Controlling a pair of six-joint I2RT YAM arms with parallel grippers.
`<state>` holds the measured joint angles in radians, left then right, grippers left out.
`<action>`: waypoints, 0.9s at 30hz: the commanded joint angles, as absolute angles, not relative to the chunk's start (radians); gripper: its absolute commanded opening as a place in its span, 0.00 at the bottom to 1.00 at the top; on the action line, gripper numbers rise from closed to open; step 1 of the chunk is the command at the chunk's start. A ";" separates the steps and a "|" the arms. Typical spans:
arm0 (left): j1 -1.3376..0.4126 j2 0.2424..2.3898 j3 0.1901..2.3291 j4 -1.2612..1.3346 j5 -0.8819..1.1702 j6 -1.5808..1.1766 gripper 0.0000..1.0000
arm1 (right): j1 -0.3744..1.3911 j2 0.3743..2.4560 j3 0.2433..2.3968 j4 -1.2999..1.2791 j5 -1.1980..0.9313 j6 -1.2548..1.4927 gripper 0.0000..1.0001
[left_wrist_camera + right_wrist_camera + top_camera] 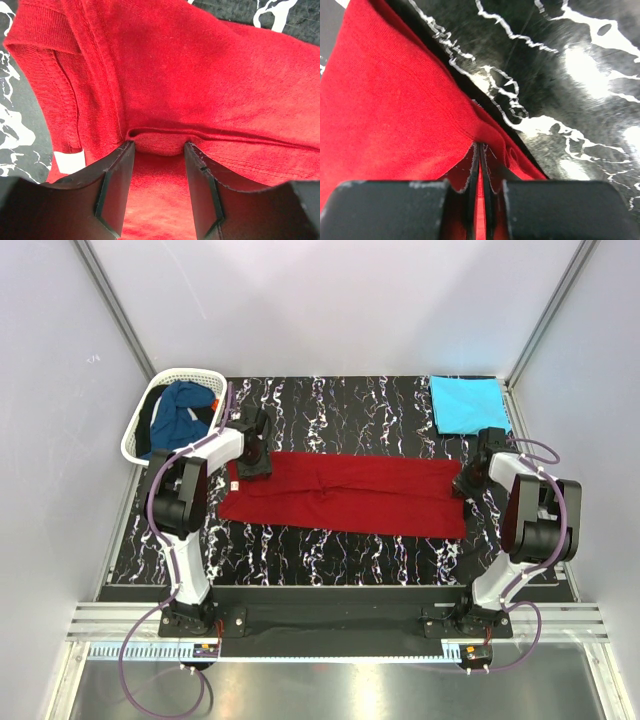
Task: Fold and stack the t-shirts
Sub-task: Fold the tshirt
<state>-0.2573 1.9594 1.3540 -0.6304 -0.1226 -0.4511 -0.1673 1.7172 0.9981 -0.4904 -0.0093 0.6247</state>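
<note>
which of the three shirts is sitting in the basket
The dark blue t-shirt, bunched in the white basket at far left. The red t-shirt lies stretched along the table; the turquoise t-shirt lies folded flat at the far right corner.

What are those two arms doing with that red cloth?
Two robot arms are folding a red t-shirt that lies stretched out on the black marbled table. The right gripper pinches the shirt's right end. The left gripper sits with its jaws open over a fold at the left end. A turquoise t-shirt lies folded at the far right corner, and a dark blue t-shirt is bunched in the white basket.
</note>
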 commanded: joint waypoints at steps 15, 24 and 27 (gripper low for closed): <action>-0.258 1.879 1.450 -0.603 -0.006 -0.413 0.52 | -0.201 1.491 0.930 -0.465 0.008 0.620 0.22; -0.290 1.664 1.320 -0.594 0.077 -0.443 0.53 | -0.201 1.290 0.963 -0.508 -0.179 0.618 0.40; -0.304 1.626 1.226 -0.556 0.104 -0.459 0.37 | -0.199 1.249 0.966 -0.505 -0.268 0.618 0.54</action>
